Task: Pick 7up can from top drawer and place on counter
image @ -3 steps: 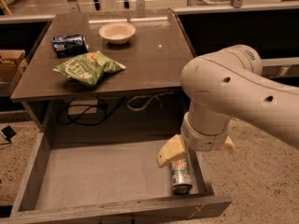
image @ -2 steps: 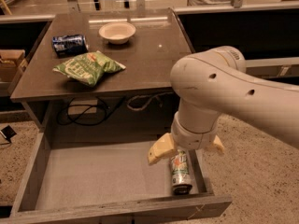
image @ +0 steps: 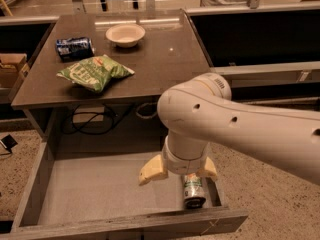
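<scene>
The 7up can [image: 193,191] lies on its side in the open top drawer [image: 95,194], near the drawer's front right corner, its silver end facing the camera. My gripper [image: 178,172] hangs over the drawer just above and left of the can, its cream fingers [image: 152,170] spread wide apart, open and empty. One finger is to the can's left, the other [image: 208,169] above its far end. The white arm hides the can's upper part. The counter [image: 150,59] is the dark glossy tabletop above the drawer.
On the counter lie a dark blue can [image: 75,48] on its side at the back left, a green chip bag [image: 95,72] and a white bowl [image: 125,34]. Cables [image: 95,119] hang under the tabletop. A cardboard box [image: 11,69] stands at the left.
The arm has swung left over the drawer, and the gripper has moved left with it, staying open above the can. The can has not moved.
</scene>
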Robot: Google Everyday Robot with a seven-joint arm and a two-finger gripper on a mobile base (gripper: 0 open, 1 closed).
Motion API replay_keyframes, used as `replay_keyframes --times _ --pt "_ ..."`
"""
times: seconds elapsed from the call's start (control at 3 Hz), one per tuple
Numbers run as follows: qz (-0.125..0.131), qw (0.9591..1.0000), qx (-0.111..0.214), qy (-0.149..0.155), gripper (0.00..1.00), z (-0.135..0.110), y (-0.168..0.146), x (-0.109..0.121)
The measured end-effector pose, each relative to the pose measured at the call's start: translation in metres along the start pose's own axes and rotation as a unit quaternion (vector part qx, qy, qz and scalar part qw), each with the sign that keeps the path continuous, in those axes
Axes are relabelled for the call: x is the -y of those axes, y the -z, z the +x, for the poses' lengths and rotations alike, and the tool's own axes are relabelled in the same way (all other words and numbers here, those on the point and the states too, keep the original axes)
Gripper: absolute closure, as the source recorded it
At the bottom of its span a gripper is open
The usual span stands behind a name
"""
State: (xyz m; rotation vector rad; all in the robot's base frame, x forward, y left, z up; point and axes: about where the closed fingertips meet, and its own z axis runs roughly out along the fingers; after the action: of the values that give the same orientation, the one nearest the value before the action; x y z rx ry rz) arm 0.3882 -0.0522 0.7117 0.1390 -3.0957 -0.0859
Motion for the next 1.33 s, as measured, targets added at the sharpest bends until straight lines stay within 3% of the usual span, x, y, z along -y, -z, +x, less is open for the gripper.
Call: replay_keyframes --times 0.67,1.33 --pt "-0.019 0.9997 0.017 0.004 0.0 -0.004 -0.033 -0.017" --pt "-0.039 0.9987 0.033 0.002 0.0 -0.023 -0.062 -0.008"
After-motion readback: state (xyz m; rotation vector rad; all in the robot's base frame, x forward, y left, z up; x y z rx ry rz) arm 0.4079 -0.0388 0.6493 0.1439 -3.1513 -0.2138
